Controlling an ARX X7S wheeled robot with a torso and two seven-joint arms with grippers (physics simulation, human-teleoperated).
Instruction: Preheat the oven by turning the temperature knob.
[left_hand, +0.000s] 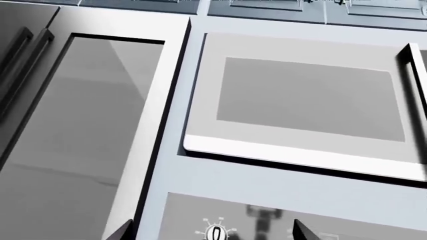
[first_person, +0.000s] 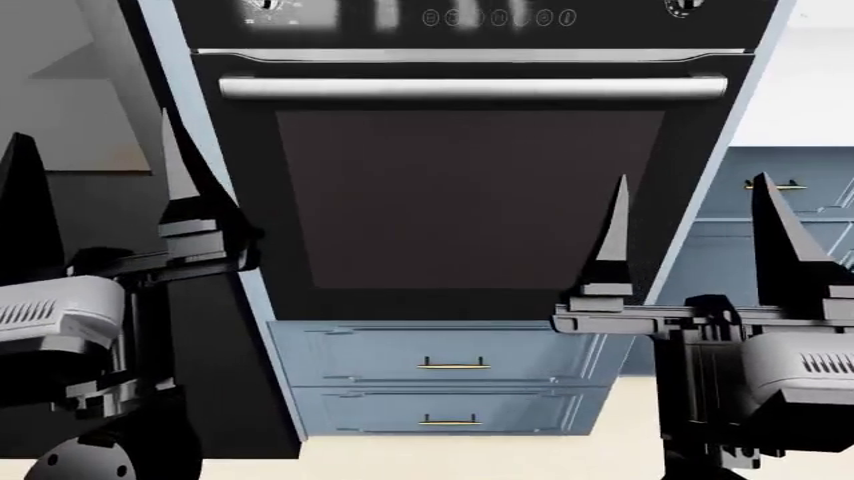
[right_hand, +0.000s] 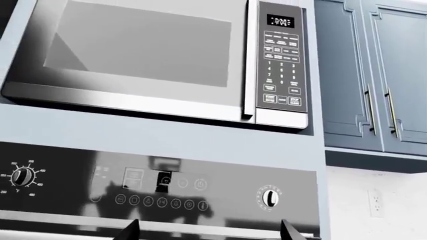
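Observation:
The oven (first_person: 467, 200) is black, with a dark glass door and a silver bar handle (first_person: 474, 88). Its panel carries the temperature knob (right_hand: 23, 176), ringed by white numerals, at the left end; it also shows as temperature knob (left_hand: 215, 232) and, cut by the frame edge, temperature knob (first_person: 267, 5). A second knob (right_hand: 270, 197) with fine tick marks sits at the panel's right end. My left gripper (first_person: 94, 125) is open, short of the oven's left side, and in its wrist view the left gripper (left_hand: 212, 234) frames the temperature knob. My right gripper (first_person: 693, 180) is open and empty before the door's right edge.
A silver microwave (right_hand: 147, 60) with a keypad sits in the niche above the oven. Blue-grey drawers (first_person: 447, 365) with brass pulls lie below the door. Blue-grey cabinets (right_hand: 370, 75) stand to the right, a tall steel appliance (left_hand: 73, 130) to the left.

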